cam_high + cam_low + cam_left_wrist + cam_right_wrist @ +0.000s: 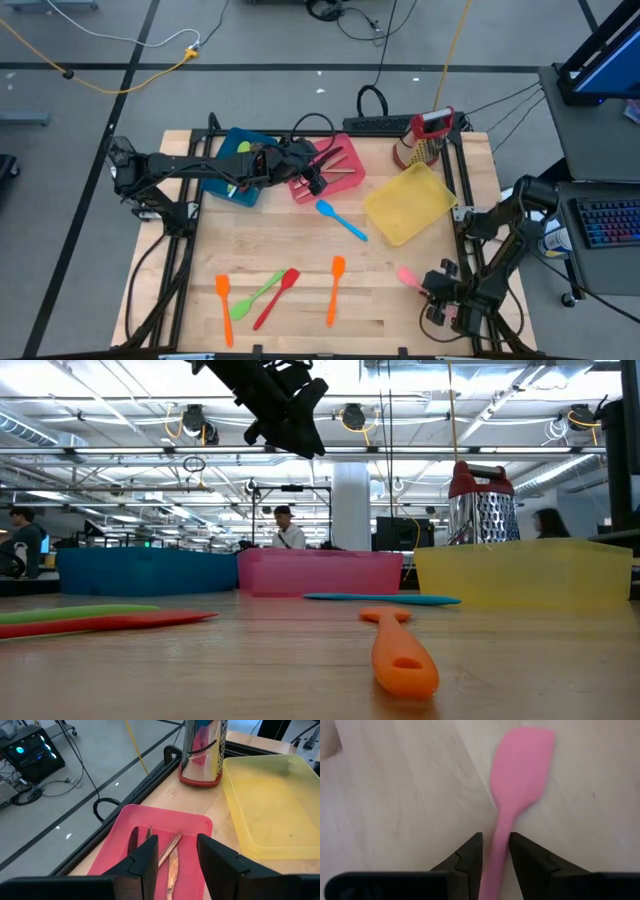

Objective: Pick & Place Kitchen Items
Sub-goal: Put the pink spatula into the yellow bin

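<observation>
Right end effector [495, 851] fingers astride pink spatula [517, 775] handle

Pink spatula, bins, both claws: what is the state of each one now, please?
Pink spatula: flat on table, handle between right claw's fingers.
Right claw: astride that handle; grip unclear.
Left claw: open, empty, over pink bin.
Pink bin: holds copper cutlery.
Yellow bin: empty.

Three bins [405, 205] stand in a row at the table's [300, 235] far side, the grater [425, 140] behind them, several utensils [280, 295] in front.
</observation>
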You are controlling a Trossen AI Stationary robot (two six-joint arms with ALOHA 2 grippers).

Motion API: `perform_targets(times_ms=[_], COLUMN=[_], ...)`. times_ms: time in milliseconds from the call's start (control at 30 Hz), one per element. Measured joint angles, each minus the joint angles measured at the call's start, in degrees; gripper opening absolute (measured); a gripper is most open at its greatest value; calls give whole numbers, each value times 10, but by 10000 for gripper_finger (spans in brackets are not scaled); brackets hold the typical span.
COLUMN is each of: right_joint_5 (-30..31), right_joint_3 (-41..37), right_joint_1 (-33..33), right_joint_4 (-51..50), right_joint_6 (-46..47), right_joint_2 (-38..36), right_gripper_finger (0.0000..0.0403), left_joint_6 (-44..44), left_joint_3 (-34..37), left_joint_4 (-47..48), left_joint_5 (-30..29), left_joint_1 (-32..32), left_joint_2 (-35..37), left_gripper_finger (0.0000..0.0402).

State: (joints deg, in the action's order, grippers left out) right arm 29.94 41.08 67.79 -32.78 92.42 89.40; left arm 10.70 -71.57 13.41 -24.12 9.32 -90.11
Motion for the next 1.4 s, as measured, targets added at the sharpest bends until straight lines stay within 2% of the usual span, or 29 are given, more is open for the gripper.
perform_targets(times_ms=[100, 267, 367, 533, 733, 1000, 1167, 1400], right_joint_5=[46, 49, 81, 105, 110, 153, 190, 215], right_joint_3=[-1, -1, -2, -1, -2, -3, -3, -2], right_joint_1=[11, 28, 48, 67, 57, 44, 42, 13], right_joint_4=[1, -10, -11, -21, -24, -16, -14, -55], right_joint_6=[4, 40, 83, 152, 129, 152, 160, 85], right_joint_2=[20, 89, 126, 149, 150, 151, 119, 46], right_gripper_finger=[95, 95, 95, 74, 16, 23, 16, 7], left_joint_6=[0, 0, 1, 1, 1, 0, 0, -1], left_joint_3=[0, 0, 0, 0, 0, 0, 0, 0], left_joint_4=[0, 0, 0, 0, -2, -4, -4, -6], left_joint_5=[0, 0, 0, 0, 0, 0, 0, 0], left_joint_1=[0, 0, -1, -1, -1, -1, 0, 0], left_joint_2=[0, 0, 0, 0, 0, 0, 0, 0], left_gripper_finger=[140, 140, 140, 140, 140, 140, 140, 140])
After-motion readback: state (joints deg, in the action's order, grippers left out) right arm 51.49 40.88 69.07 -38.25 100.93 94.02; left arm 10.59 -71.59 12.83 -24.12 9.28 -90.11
